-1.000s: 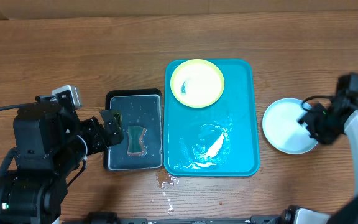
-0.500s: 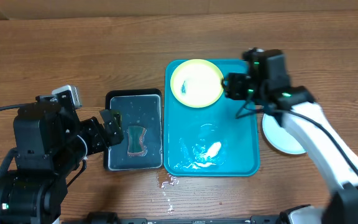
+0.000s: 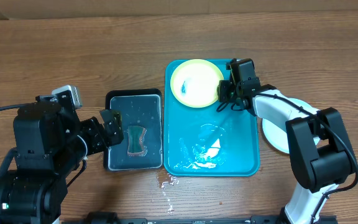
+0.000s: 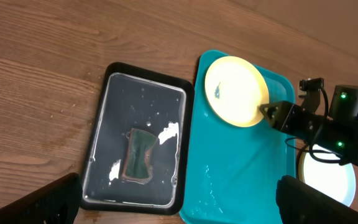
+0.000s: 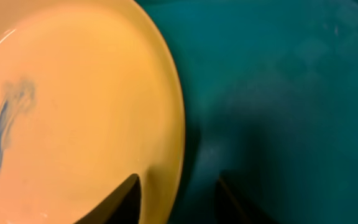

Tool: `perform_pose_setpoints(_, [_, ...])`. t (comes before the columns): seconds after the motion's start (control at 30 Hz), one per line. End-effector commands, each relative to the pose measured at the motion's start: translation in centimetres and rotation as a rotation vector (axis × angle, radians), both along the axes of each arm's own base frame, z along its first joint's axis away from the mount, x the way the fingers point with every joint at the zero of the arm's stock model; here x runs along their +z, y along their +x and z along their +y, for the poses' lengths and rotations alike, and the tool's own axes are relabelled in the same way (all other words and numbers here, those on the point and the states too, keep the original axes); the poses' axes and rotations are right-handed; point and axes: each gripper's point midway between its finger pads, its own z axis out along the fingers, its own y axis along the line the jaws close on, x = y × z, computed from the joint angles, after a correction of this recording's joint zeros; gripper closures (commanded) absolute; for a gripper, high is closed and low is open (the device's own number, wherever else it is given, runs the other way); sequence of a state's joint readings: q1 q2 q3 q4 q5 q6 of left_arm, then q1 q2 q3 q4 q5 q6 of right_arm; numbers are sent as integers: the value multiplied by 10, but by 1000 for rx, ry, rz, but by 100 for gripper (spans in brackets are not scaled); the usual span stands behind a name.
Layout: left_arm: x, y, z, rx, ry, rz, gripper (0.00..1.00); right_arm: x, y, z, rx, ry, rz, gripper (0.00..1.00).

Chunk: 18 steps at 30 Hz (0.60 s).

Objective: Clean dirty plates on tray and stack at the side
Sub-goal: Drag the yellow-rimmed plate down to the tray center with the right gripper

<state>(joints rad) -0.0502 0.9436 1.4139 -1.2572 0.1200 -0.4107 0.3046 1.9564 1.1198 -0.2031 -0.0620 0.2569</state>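
The right hand (image 3: 222, 94), fingers apart, straddles the three o'clock rim of the yellow plate (image 3: 194, 83) on the blue tray (image 3: 243, 144).

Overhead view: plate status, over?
Right gripper open, straddling rim of round yellow-green plastic plate on turquoise rectangular tray. Left gripper open at black tray. Plate smudged. Nothing blocking.
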Motion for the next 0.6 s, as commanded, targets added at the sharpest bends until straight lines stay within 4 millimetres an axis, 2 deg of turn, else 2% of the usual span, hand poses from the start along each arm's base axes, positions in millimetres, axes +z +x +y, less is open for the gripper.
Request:
perform_pose_setpoints(0.0, [6, 0, 1, -13, 12, -23, 0, -5, -11, -6, -11, -28, 51, 96])
perform_pose_setpoints(0.1, [6, 0, 0, -13, 12, -23, 0, -9, -27, -13, -46, -34, 129, 96])
perform_pose_setpoints(0.23, [6, 1, 0, -13, 12, -23, 0, 7, -48, -24, -145, -14, 218, 96])
perform_pose_setpoints(0.4, [6, 1, 0, -13, 12, -23, 0, 56, -76, -34, -202, 7, 243, 96])
perform_pose_setpoints(0.57, [6, 0, 0, -13, 12, -23, 0, 109, -123, -48, -258, 29, 268, 96])
